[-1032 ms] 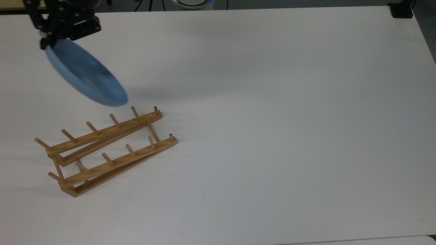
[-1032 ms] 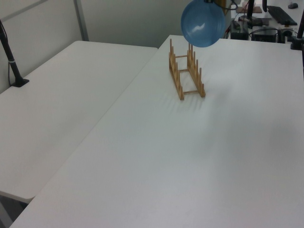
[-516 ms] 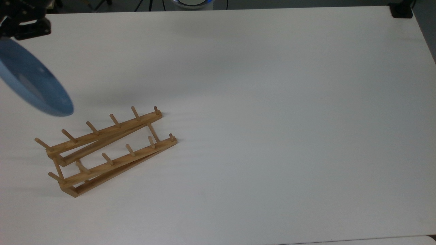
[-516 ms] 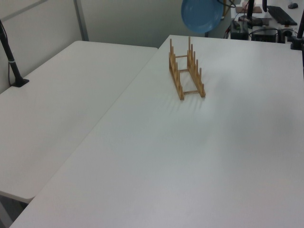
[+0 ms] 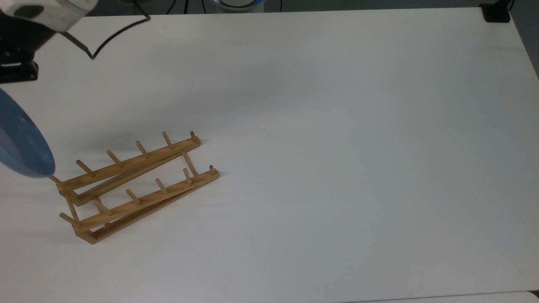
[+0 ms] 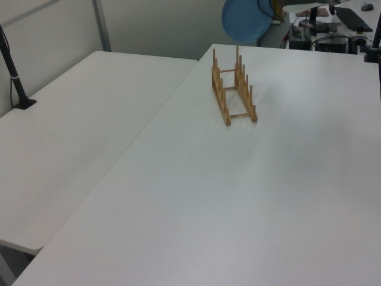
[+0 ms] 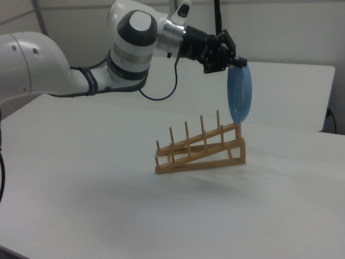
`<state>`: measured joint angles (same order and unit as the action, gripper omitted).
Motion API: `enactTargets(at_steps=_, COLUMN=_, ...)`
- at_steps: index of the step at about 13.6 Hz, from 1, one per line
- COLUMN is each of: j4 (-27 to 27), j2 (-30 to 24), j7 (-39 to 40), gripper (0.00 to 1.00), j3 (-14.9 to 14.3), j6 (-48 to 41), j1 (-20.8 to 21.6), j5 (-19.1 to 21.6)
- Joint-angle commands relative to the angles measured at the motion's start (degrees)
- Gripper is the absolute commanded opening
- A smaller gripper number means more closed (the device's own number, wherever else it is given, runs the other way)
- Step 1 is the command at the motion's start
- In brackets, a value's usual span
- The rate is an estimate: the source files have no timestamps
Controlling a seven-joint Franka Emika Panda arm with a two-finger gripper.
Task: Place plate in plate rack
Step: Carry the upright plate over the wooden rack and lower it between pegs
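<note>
The light-blue plate (image 7: 239, 100) hangs upright and edge-on in the right view, held by its top rim in my gripper (image 7: 235, 63), which is shut on it. Its lower edge is just above the last peg at the tall end of the wooden plate rack (image 7: 199, 148). In the top view the plate (image 5: 21, 143) is cut by the top view's left border, and its lower tip overlaps the rack's (image 5: 134, 185) left end peg. The black gripper body (image 5: 14, 69) sits above it. In the left view the plate (image 6: 244, 21) floats above and behind the rack (image 6: 233, 89).
The white table (image 5: 337, 147) stretches wide to the top view's right of the rack. A black cable (image 5: 113, 35) loops from the arm. A black clamp (image 5: 497, 12) sits at the top view's top right corner. A second table (image 6: 71, 119) with a black post (image 6: 15, 77) adjoins on the left view's left.
The plate and gripper have swung to the top view's left and down the picture, from beyond the rack's middle to over its left end. The rack has not moved.
</note>
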<state>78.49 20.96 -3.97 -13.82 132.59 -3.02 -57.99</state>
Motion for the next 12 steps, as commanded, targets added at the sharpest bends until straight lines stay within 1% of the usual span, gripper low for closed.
enactTargets(at_steps=1, j4=-2.37, j2=3.38, j7=-4.11, gripper=0.00, j3=-1.56, j6=2.93, j1=1.35, j5=-2.74)
enactTargets(at_steps=7, j4=-2.02, j2=5.32, j7=-4.73, gripper=0.00, j3=-1.47, j6=3.11, j1=3.55, j5=-3.45)
enactTargets(at_steps=9, j4=-1.93, j2=5.41, j7=-4.73, gripper=0.00, j3=-1.30, j6=3.11, j1=3.64, j5=-3.53)
enactTargets(at_steps=12, j4=-1.06, j2=6.29, j7=-4.82, gripper=0.00, j3=-1.03, j6=3.11, j1=3.64, j5=-5.03)
